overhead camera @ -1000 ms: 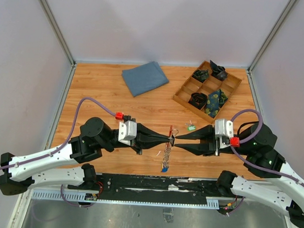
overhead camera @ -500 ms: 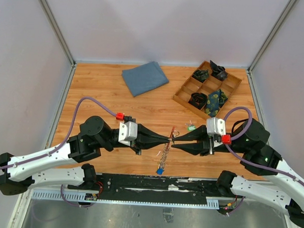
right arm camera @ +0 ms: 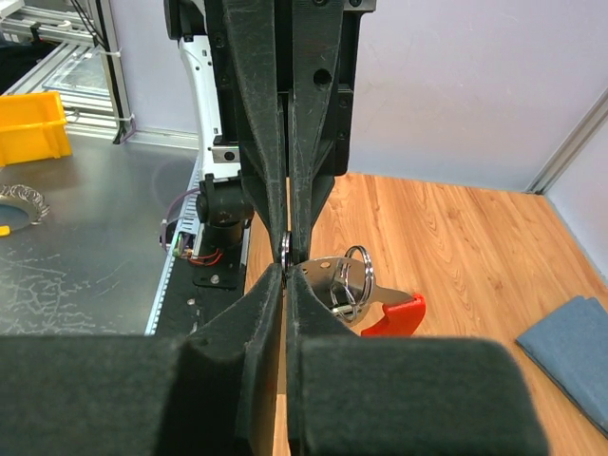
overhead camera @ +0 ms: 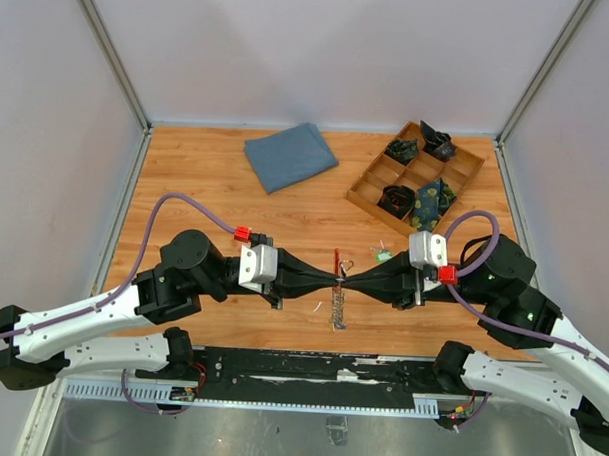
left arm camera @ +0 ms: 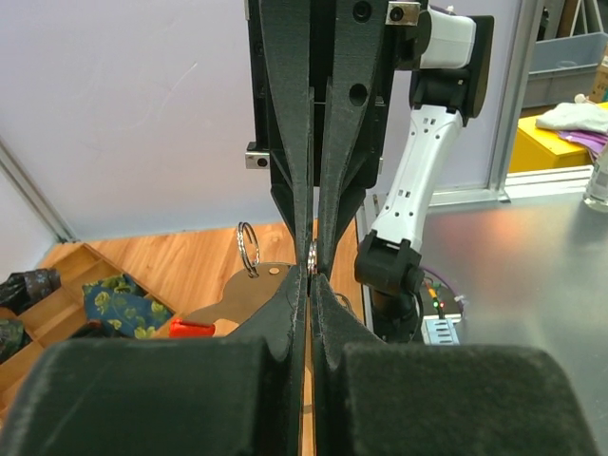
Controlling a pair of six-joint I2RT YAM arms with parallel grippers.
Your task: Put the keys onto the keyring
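Note:
My left gripper (overhead camera: pixel 335 282) and right gripper (overhead camera: pixel 345 282) meet tip to tip over the near middle of the table. Both are shut on one small silver ring (left arm camera: pixel 312 256), seen edge-on between the facing fingertips (right arm camera: pixel 285 249). The keyring shows as a red piece (overhead camera: pixel 335 260) at the end of a flat silver plate (right arm camera: pixel 378 277), which also carries a split ring (right arm camera: pixel 357 273). The keys (overhead camera: pixel 337 311) hang below the tips in a short silvery bunch. Both wrist views hide the keys behind the fingers. The left wrist view has my right gripper at centre; the right wrist view has my left gripper (right arm camera: pixel 286 269).
A folded blue cloth (overhead camera: pixel 290 155) lies at the back. A wooden divided tray (overhead camera: pixel 385 159) holding dark rolled items stands at the back right. A small green scrap (overhead camera: pixel 383 256) lies just behind the right gripper. The black base rail (overhead camera: pixel 310 366) runs along the near edge.
My right gripper has moved left and closed its fingers against the left gripper's tips. The hanging keys swung from the lower left back to hanging straight down.

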